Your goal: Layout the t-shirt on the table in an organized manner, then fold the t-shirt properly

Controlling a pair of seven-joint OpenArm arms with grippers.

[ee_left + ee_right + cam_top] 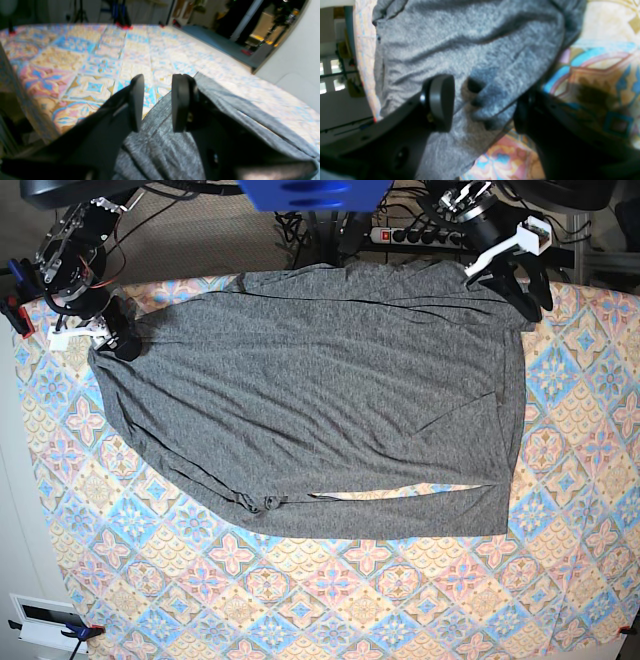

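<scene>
**Grey shirt spread between two pincers**

The t-shirt (320, 400) lay spread and wrinkled on the table (330, 600), one lower edge folded over itself. The left gripper (156, 103) stood narrowly parted, nothing between its fingers, cloth beneath and beside it. The right gripper (482, 105) gaped wide astride a bunched fold. Both wrist views were blurred. A power strip (420, 235) lay beyond the table.

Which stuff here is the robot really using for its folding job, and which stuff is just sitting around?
For the job:
- t-shirt
- table
- left gripper, open, at one shirt corner
- right gripper, open, over the other corner

Just lying about:
- power strip
- clamp on the table edge
</scene>
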